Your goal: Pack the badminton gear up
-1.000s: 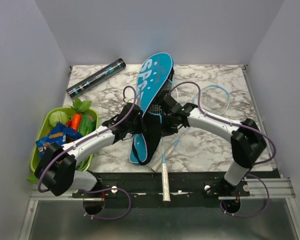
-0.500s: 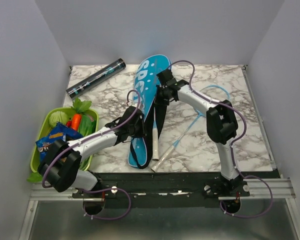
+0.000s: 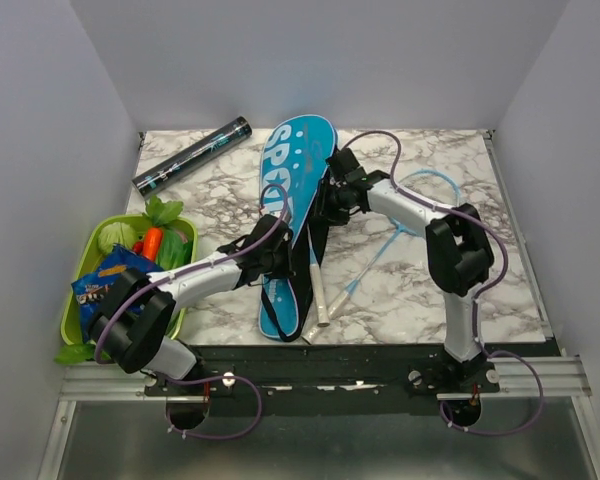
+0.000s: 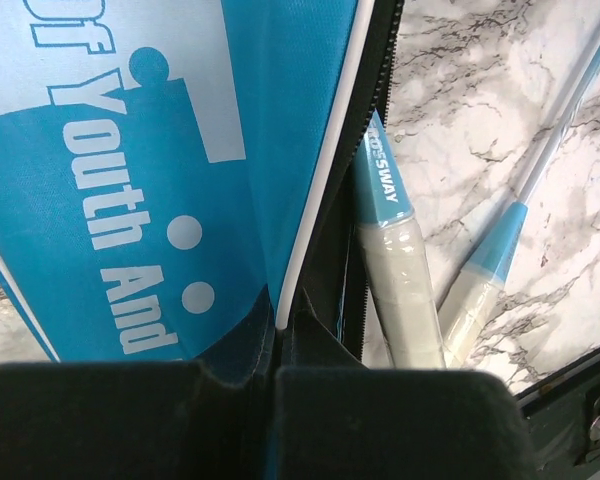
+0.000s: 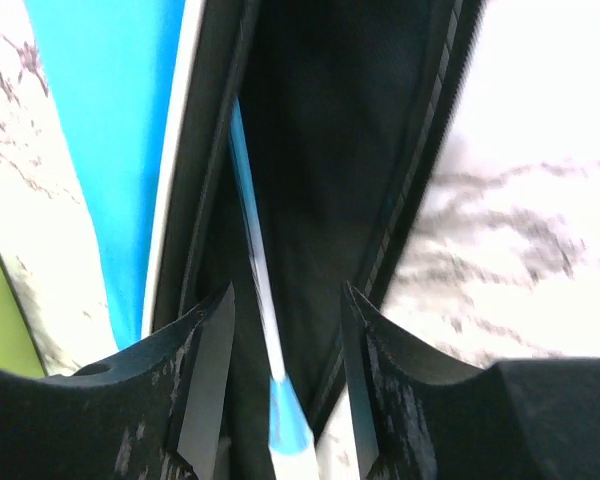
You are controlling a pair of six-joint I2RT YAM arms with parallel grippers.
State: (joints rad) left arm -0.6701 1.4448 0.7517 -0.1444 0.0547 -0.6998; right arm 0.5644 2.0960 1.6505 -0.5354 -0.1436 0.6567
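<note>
The long blue "SPORT" racket cover (image 3: 288,180) lies down the middle of the table, its black inside open along the right edge. My left gripper (image 3: 270,252) is shut on the cover's edge (image 4: 277,325). One light-blue racket sits inside the cover, and its white handle (image 3: 318,292) (image 4: 398,290) sticks out at the near end. My right gripper (image 3: 330,205) (image 5: 285,300) is open over the opening, with that racket's thin shaft (image 5: 252,250) loose between the fingers. A second racket (image 3: 420,192) lies on the marble to the right, and its handle (image 4: 472,305) rests beside the first. The dark tube (image 3: 192,156) lies at the far left.
A green basket (image 3: 78,275) of vegetables with a snack packet (image 3: 108,275) stands at the left edge, under my left arm. Grey walls close in the table on three sides. Black rails run along the near edge.
My right gripper has opened and let go of the racket shaft. The racket has slid from the near edge up into the cover. The cover's far end swung slightly left.
</note>
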